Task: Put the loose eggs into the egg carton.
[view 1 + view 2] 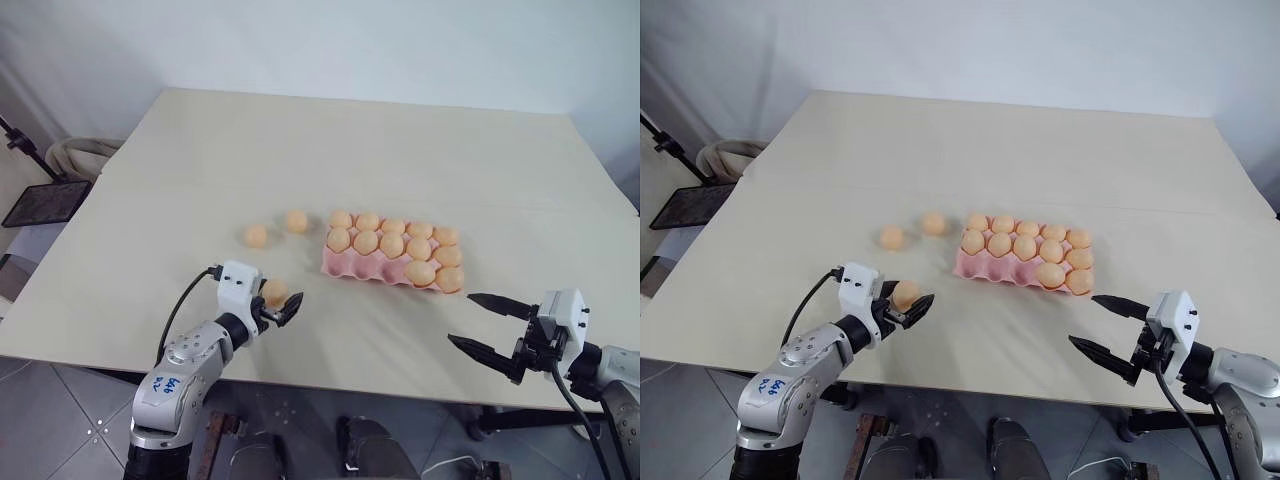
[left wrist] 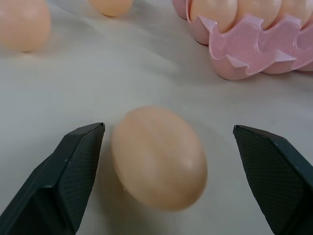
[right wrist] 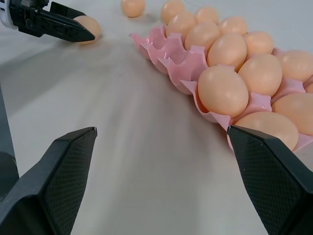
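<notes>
Pale table; black tray beside its left edge.

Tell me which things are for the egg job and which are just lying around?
For the job:
loose eggs
pink egg carton
left gripper, open around one egg

Just around:
black tray beside the table
right gripper, open, idle

The 2 head views look forward and down over the whole tabletop from well above. Each wrist view sits low and close, looking along its own jaws. All 4 views share the egg carton and the nearest loose egg.
</notes>
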Tool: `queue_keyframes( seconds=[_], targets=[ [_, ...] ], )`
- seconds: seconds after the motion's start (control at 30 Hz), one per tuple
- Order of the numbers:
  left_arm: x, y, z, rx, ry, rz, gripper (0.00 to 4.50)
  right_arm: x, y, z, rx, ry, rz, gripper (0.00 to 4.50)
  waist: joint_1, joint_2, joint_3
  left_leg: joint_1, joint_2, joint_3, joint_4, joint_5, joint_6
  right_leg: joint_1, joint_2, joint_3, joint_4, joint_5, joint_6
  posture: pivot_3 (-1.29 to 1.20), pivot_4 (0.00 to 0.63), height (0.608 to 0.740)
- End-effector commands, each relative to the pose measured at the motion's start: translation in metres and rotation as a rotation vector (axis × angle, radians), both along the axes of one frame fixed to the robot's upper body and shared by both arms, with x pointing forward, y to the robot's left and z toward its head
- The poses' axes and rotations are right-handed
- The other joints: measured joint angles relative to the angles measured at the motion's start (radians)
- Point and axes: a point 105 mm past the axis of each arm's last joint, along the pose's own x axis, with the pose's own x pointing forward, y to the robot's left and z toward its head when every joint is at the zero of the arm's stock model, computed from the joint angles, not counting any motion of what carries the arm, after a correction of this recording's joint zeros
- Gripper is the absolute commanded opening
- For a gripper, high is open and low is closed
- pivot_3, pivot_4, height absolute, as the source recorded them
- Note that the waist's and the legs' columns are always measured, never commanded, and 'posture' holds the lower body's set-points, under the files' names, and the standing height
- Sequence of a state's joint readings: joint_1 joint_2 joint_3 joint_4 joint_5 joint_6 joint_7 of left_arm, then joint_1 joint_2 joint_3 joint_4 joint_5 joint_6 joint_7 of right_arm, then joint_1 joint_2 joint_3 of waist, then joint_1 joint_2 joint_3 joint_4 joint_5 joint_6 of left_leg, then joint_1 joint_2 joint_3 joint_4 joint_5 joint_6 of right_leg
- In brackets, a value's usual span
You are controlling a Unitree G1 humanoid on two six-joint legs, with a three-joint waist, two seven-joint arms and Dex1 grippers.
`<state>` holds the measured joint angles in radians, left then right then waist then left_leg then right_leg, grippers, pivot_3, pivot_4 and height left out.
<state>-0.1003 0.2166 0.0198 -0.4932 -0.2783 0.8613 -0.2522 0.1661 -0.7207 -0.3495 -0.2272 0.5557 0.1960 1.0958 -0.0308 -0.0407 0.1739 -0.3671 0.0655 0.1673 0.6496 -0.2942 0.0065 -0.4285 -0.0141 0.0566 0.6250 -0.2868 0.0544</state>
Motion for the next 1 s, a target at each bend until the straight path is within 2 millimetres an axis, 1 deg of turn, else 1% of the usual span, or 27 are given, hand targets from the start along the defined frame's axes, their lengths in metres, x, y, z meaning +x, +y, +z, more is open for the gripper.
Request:
queue_keyframes(
  seconds=[0.03,0.13,0.2,0.3,0.37,0.53,0.83,0.9,1.0],
  targets=[
    [0.000,-0.006,0.004,-0.012,-0.014,-0.028,4.48,0.002,-0.002,0.006,-0.005,-0.032,-0.011,4.50,0.000,0.000,0.000,0.000,0.000,0.000,0.000,0.000,0.000,0.000,0.000,0.000,0.000,0.000,0.000,0.00,0.150,0.740],
    [0.002,-0.006,0.004,-0.007,-0.012,-0.022,3.88,0.002,-0.003,0.006,-0.007,-0.031,-0.017,4.50,0.000,0.000,0.000,0.000,0.000,0.000,0.000,0.000,0.000,0.000,0.000,0.000,0.000,0.000,0.000,0.00,0.150,0.740],
    [0.003,-0.006,0.003,-0.008,-0.004,-0.026,3.28,0.002,-0.004,0.006,-0.009,-0.032,-0.025,4.50,0.000,0.000,0.000,0.000,0.000,0.000,0.000,0.000,0.000,0.000,0.000,0.000,0.000,0.000,0.000,0.00,0.150,0.740],
    [0.005,-0.008,0.005,-0.007,-0.013,-0.039,2.21,0.002,-0.006,0.007,-0.011,-0.037,-0.036,4.50,0.000,0.000,0.000,0.000,0.000,0.000,0.000,0.000,0.000,0.000,0.000,0.000,0.000,0.000,0.000,0.00,0.150,0.740],
    [0.007,-0.012,0.012,-0.007,-0.041,-0.059,1.88,0.002,-0.007,0.008,-0.012,-0.039,-0.041,4.50,0.000,0.000,0.000,0.000,0.000,0.000,0.000,0.000,0.000,0.000,0.000,0.000,-0.001,0.000,0.000,0.00,0.150,0.740],
    [0.016,-0.034,0.036,-0.038,-0.105,-0.157,1.85,0.002,-0.010,0.011,-0.020,-0.050,-0.056,4.50,0.003,0.000,0.000,-0.001,0.000,0.000,0.000,0.000,0.000,0.000,0.000,0.000,-0.001,0.000,0.000,0.00,0.150,0.740],
    [0.030,-0.097,0.074,-0.094,-0.193,-0.418,1.85,0.001,-0.011,0.017,-0.024,-0.084,-0.085,4.50,0.002,0.000,0.000,-0.001,0.000,0.000,0.000,0.001,0.003,0.000,0.001,0.000,-0.001,0.002,0.003,0.00,0.150,0.740],
    [0.032,-0.114,0.078,-0.099,-0.206,-0.484,1.85,0.000,-0.011,0.016,-0.022,-0.086,-0.096,4.50,0.003,0.000,0.000,-0.001,0.000,-0.001,0.000,0.001,0.003,0.000,0.001,0.000,-0.001,0.002,0.003,0.00,0.150,0.740],
    [0.035,-0.131,0.079,-0.088,-0.215,-0.560,1.85,-0.002,-0.010,0.015,-0.019,-0.085,-0.105,4.50,0.002,0.000,0.000,-0.001,0.000,-0.001,0.000,0.001,0.003,0.000,0.002,0.000,-0.002,0.002,0.003,0.00,0.150,0.740]
  ],
)
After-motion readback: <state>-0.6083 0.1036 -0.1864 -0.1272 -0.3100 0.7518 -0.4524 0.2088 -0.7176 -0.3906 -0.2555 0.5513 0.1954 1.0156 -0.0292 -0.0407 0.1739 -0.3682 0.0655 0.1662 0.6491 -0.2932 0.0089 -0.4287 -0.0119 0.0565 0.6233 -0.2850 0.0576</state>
